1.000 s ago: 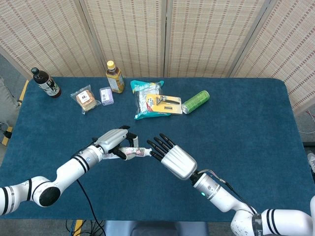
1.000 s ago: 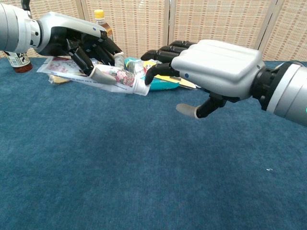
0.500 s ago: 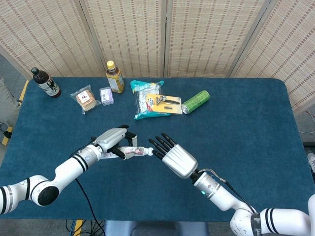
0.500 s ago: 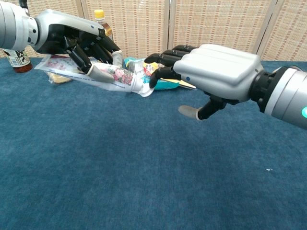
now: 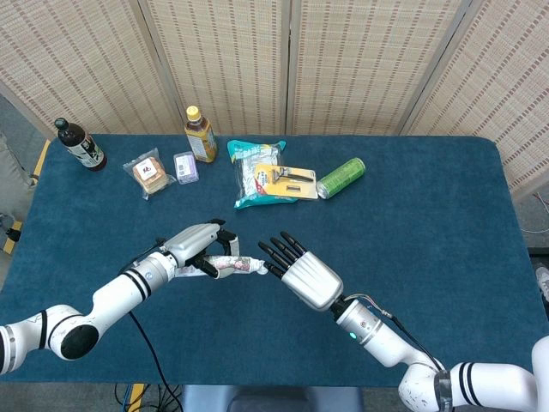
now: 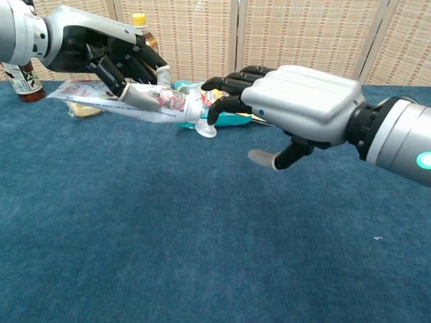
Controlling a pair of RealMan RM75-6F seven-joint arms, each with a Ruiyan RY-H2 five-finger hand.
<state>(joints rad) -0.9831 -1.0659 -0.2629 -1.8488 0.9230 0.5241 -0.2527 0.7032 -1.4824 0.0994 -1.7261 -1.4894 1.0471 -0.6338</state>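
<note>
Head view shows my left hand (image 5: 196, 245) wrapped around a printed tube (image 5: 225, 265), holding it clear of the blue table (image 5: 412, 215), well in from the near edge and left of centre. The tube's long axis runs roughly parallel to that near edge: flat crimped tail toward the left edge, white cap (image 5: 260, 268) pointing toward the right edge. That cap end is what matters, because my right hand (image 5: 302, 273) sits straight beyond it along the same line, its dark fingertips (image 5: 273, 258) just at the cap.

From the chest view the tube (image 6: 158, 102) tilts slightly, cap (image 6: 206, 128) a little lower than the tail, and my left hand (image 6: 101, 47) grips it from above around the middle. My right hand (image 6: 296, 108) holds nothing: fingers extended and a little apart, thumb hanging below with an open gap between. Its fingertips (image 6: 219, 108) look to be touching or nearly touching the cap (I can't tell which, since they overlap from this angle).

So the left hand has the tube, while the right hand is nearer the cap, in line with the axis. Behind, toward the far edge, lie a snack bag (image 5: 257, 174), a green can (image 5: 340, 178) and two bottles (image 5: 200, 135), all well apart from both hands.
</note>
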